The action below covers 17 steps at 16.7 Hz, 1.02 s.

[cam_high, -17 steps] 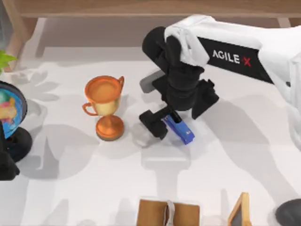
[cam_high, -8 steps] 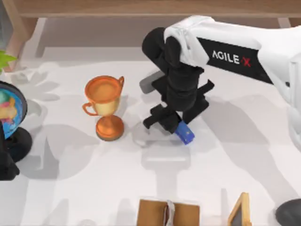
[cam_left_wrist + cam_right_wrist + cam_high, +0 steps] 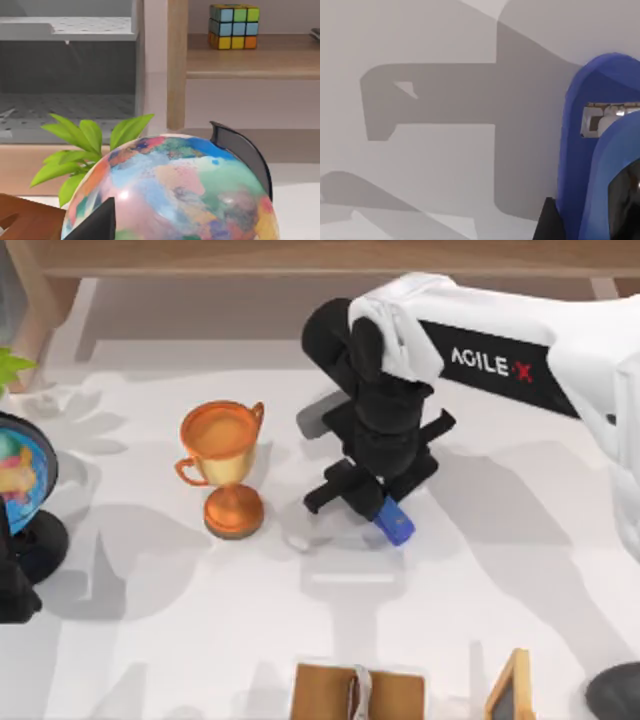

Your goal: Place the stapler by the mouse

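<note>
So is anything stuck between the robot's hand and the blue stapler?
No. From above, the right gripper is right down on the stapler, whose blue end pokes out beside it. Nothing visible sits between them. The trophy stands off to the left.

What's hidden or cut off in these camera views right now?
- Small slim blue stapler: top view, mostly under the right claw; the claw's grip is hidden by the arm.
- Dark grey rounded mouse: top view, cut off at the bottom right corner.
- Colourful globe: cut by the top view's left edge.

trophy (image 3: 227, 468) left of stapler (image 3: 396, 524)
</note>
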Each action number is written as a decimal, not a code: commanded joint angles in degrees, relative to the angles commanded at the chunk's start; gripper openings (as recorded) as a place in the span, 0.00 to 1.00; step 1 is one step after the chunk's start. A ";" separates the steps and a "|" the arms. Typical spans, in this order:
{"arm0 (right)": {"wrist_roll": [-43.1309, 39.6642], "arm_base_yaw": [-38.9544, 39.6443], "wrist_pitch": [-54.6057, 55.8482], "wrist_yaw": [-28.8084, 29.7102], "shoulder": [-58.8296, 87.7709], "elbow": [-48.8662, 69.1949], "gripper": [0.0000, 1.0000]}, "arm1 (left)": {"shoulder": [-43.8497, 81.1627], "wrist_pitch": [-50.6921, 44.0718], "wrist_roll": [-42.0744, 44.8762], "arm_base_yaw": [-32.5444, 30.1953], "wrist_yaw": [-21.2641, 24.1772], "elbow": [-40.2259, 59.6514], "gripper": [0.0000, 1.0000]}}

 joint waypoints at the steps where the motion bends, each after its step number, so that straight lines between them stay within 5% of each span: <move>1: 0.00 0.00 0.00 0.00 0.00 0.00 0.00 | 0.00 0.00 0.00 0.00 0.00 0.00 1.00; 17: 0.21 -0.66 -5.34 0.08 -1.98 3.71 0.00 | 0.00 0.00 0.00 0.00 0.00 0.00 1.00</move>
